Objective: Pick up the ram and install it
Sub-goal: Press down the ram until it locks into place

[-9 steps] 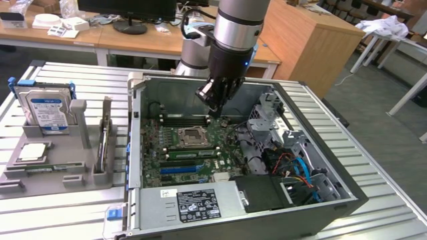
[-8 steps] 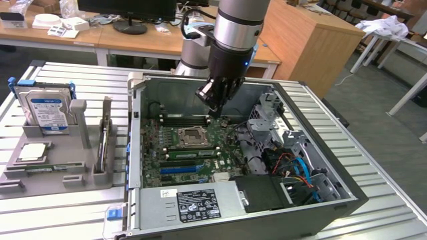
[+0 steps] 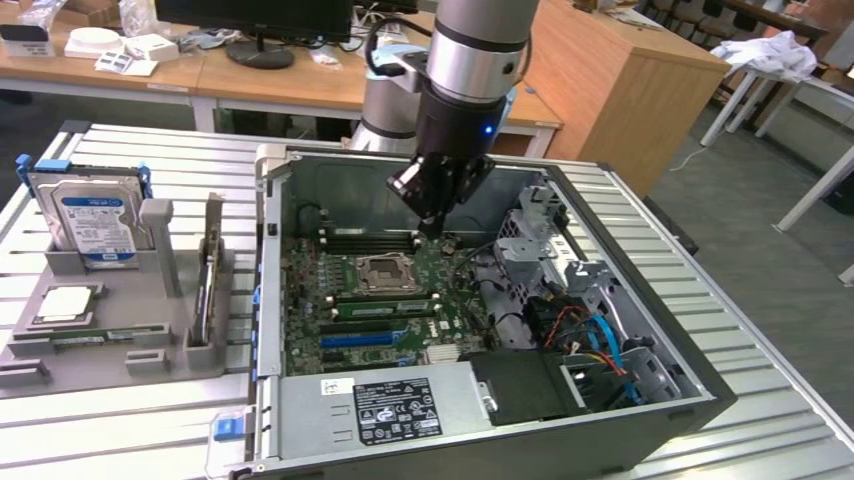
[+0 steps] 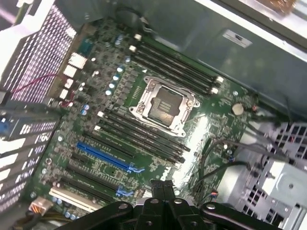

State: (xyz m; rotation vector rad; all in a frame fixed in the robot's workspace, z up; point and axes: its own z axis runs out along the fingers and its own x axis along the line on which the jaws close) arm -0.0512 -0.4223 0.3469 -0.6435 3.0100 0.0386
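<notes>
A ram [image 3: 380, 308], a long green stick with dark chips, sits across the motherboard [image 3: 461, 262] just below the CPU socket [image 3: 387, 270], apparently in a memory slot between white clips. My gripper [image 3: 430, 228] hangs inside the open PC case [image 3: 274, 300], above the board by the right end of the memory slots on the near side of the socket. It is apart from the ram. In the wrist view the gripper [image 4: 163, 186] is shut with nothing between its fingers, above the board's edge near the CPU socket [image 4: 163, 105], black memory slots [image 4: 139, 136] and blue expansion slot [image 4: 103, 155].
On the exterior view's left, a grey fixture [image 3: 160, 350] holds a hard drive [image 3: 94, 215], a CPU [image 3: 64, 303], a thin green strip [image 3: 80, 339] and a board standing on edge [image 3: 207, 290]. Drive cage [image 3: 547, 240], cables [image 3: 587, 335] and power supply [image 3: 394, 405] crowd the case.
</notes>
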